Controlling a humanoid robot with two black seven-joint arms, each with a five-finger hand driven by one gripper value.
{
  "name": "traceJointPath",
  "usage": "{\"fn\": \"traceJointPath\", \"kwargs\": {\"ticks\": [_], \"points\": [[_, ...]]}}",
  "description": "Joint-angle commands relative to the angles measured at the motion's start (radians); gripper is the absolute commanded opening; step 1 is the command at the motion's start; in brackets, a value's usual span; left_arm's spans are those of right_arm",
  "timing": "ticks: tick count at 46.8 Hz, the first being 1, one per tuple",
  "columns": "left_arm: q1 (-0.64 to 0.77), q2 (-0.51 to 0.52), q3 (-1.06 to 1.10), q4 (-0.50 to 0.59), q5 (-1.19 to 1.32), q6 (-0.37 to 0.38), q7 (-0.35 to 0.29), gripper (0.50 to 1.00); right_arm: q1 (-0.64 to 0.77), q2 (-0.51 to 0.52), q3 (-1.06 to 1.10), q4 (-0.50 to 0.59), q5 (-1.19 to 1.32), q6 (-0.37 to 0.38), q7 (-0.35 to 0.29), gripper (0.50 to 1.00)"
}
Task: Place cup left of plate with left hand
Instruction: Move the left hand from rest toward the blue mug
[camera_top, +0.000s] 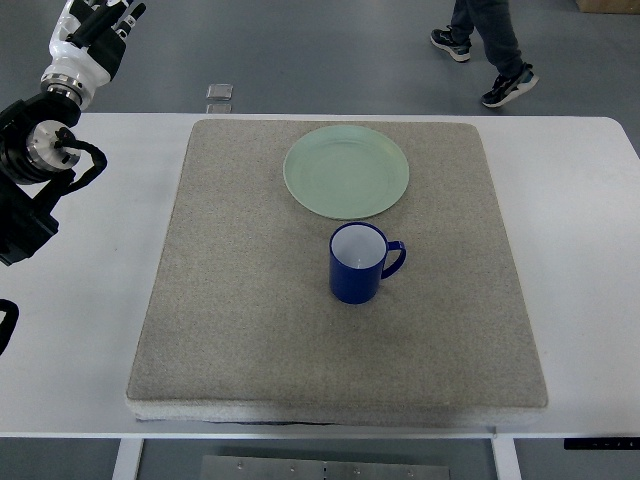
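A blue cup (358, 263) with a white inside stands upright on the grey mat (250, 300), its handle pointing right. Just behind it lies a pale green plate (346, 171), close to the mat's far edge. My left hand (98, 22) is raised at the top left corner, far from the cup and off the mat, its dark fingers extended and holding nothing. The black left arm (35, 160) runs down the left edge. No right arm shows.
The mat lies on a white table (580, 250). A small clear square object (220, 92) sits on the floor beyond the table's far edge. A person's legs and shoes (490, 50) are on the floor at the top right.
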Motion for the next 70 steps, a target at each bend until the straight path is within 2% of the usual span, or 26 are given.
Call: {"fn": "traceJointPath", "kwargs": {"ticks": [1, 30, 41, 51, 58, 70], "points": [[0.0, -0.001, 0.0, 0.0, 0.0, 0.001, -0.006, 0.996, 0.0, 0.0, 0.0, 0.0, 0.0, -0.001, 0.0, 0.934], [-0.002, 0.001, 0.014, -0.003, 0.0, 0.002, -0.015, 0.996, 0.0, 0.0, 0.0, 0.0, 0.0, -0.001, 0.0, 0.934], [-0.014, 0.018, 0.043, -0.04, 0.014, -0.026, -0.005, 0.996, 0.0, 0.0, 0.0, 0.0, 0.0, 0.001, 0.0, 0.934], [-0.02, 0.056, 0.172, -0.126, 0.015, -0.09, -0.003, 0.996, 0.0, 0.0, 0.0, 0.0, 0.0, 0.001, 0.0, 0.934], [-0.023, 0.11, 0.264, -0.175, 0.015, -0.173, -0.003, 0.994, 0.0, 0.0, 0.0, 0.0, 0.0, 0.001, 0.0, 0.934], [-0.023, 0.202, 0.388, -0.248, 0.025, -0.396, -0.005, 0.996, 0.0, 0.0, 0.0, 0.0, 0.0, 0.001, 0.0, 0.934]]}}
